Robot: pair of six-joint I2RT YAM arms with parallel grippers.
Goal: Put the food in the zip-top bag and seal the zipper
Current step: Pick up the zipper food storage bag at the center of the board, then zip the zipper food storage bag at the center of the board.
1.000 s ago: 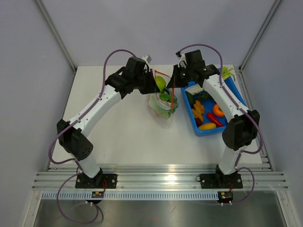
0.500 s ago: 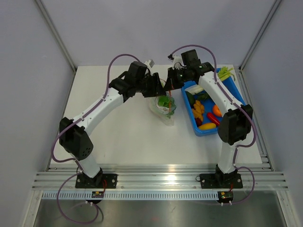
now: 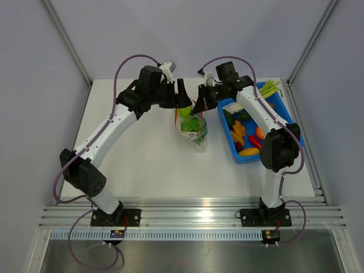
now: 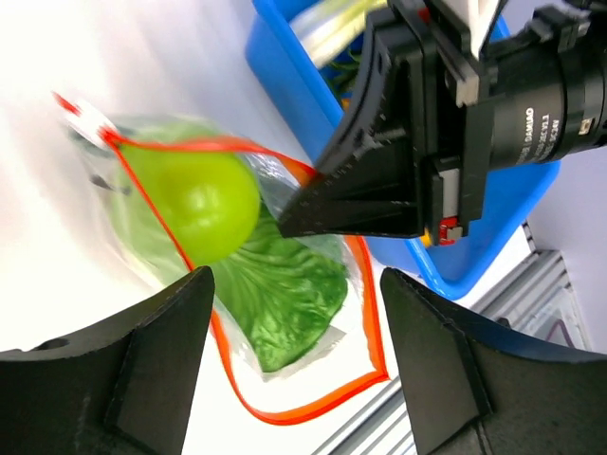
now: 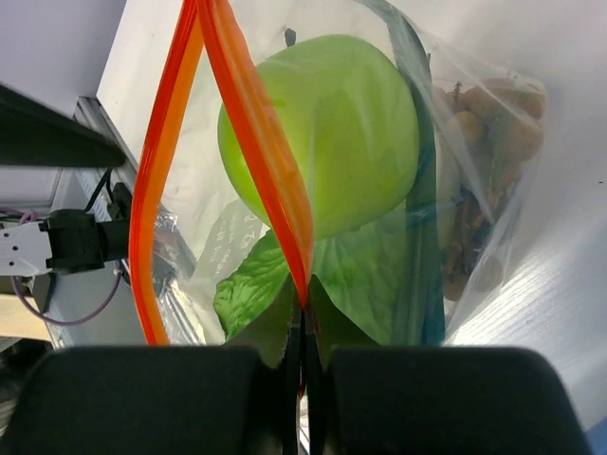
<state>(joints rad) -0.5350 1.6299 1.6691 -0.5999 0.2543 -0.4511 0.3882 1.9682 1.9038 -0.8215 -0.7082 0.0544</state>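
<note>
The clear zip-top bag [image 3: 194, 129] hangs open over the table's middle, its orange-red zipper [image 4: 230, 353] forming a wide loop. My right gripper [image 5: 303, 322] is shut on the zipper strip [image 5: 254, 142] and holds that edge up. Inside the bag are a green apple [image 4: 203, 203], a cabbage leaf [image 4: 285, 303] and a cluster of brown balls [image 5: 486, 133]. My left gripper [image 4: 299, 374] stands open just above the bag's mouth with nothing between its fingers [image 4: 156, 379]. In the top view it [image 3: 182, 96] faces the right gripper [image 3: 199, 105] over the apple [image 3: 185, 110].
A blue bin [image 3: 243, 157] sits to the right of the bag with orange [image 3: 261, 132], red [image 3: 257, 143] and yellow [image 3: 248, 151] pieces and green onions [image 3: 272, 87] in it. Grey walls enclose the table on three sides.
My left gripper has opened and let go of the bag's zipper edge. The left arm has barely moved. The right gripper keeps its hold.
</note>
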